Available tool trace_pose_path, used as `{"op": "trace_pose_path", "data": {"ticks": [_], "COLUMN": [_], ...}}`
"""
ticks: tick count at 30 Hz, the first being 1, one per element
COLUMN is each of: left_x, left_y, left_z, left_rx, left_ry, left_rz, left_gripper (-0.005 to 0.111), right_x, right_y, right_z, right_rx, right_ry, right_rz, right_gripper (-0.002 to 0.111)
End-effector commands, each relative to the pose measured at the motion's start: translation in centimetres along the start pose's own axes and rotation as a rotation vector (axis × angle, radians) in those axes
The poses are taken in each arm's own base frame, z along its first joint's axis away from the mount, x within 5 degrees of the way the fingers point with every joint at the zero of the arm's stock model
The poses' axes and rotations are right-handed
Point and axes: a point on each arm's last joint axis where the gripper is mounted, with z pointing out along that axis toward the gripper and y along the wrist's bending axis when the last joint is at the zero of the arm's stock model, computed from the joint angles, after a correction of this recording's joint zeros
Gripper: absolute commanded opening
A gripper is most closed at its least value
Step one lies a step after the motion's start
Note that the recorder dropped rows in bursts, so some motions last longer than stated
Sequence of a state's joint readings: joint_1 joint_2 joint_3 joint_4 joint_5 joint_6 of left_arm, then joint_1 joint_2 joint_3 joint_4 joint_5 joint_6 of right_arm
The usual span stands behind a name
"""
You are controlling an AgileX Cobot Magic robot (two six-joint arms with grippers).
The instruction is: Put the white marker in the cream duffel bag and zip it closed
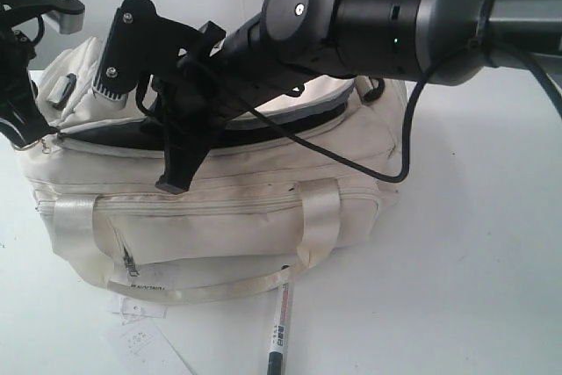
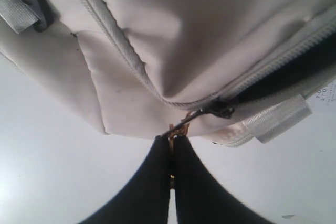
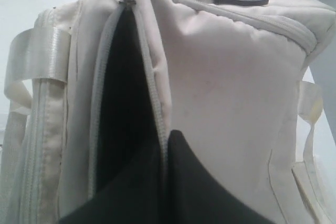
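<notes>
While left gripper [image 2: 170,140] tight on zip pull [image 2: 191,118], right gripper [image 3: 167,139] closed at open bag [image 1: 219,208], white marker [image 1: 279,327] outside.

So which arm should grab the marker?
Probably the right. The left gripper is pinching the zip pull at the bag's end, so it's busy. The right gripper sits shut above the bag's middle, nearer the marker lying on the table in front.

No wording is legible. The white marker [image 1: 279,327], just in front of the cream duffel bag [image 1: 219,208], bears red printing too blurred to read.
</notes>
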State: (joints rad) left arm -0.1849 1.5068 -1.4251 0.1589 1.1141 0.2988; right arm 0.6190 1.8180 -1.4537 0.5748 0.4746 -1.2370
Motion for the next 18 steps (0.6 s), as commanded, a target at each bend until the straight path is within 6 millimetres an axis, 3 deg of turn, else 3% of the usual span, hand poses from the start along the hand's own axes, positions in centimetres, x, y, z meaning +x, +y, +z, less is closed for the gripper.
{"op": "trace_pose_path", "data": {"ticks": [1, 11, 18], "left_x": [0.8, 1.0, 1.7], "left_y": [0.3, 0.5, 1.9], "left_z": [-0.2, -0.2, -0.1], "left_rx": [-0.032, -0.058, -0.064], "left_ry": [0.052, 0.073, 0.068], "left_rz": [0.001, 0.006, -0.052], "left_gripper": [0.0, 0.0, 0.0], "right_x": [0.1, 0.5, 0.5], "right_y": [-0.9, -1.6, -1.6], "right_z": [-1.2, -1.4, -1.4], "right_rx": [0.03, 0.054, 0.056], "right_ry": [0.004, 0.006, 0.005], "right_rz": [-0.006, 0.042, 0.043], "right_gripper": [0.0, 0.0, 0.0]}}
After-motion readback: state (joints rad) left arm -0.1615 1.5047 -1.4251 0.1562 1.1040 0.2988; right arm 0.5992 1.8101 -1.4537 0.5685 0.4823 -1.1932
